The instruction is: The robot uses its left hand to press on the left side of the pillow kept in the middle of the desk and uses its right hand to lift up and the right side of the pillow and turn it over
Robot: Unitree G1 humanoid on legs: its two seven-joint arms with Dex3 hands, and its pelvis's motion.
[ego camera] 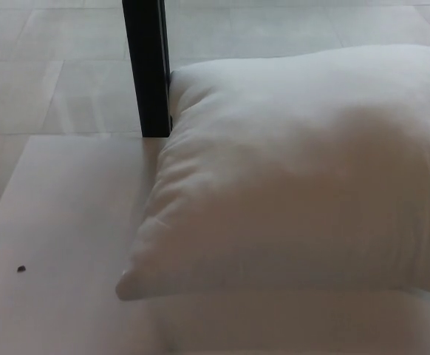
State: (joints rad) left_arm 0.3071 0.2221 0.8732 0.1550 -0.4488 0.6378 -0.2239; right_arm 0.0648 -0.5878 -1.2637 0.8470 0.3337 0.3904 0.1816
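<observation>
Bare desk point(67, 222) left of the pillow point(304, 170), open from the near edge back to the far edge; only a small dark speck point(21, 268) there, well apart from the pillow's near-left corner; flat, no bar to passage. Narrow strip of bare desk in front of the pillow along its near side; open. Black upright post point(147, 66) just beside the pillow's far-left corner, touching or nearly so, cannot tell which; blocks approach to that corner from behind. Pillow itself bulky, filling the right of the desk and running off the picture's right edge; room right of the pillow out of sight.
</observation>
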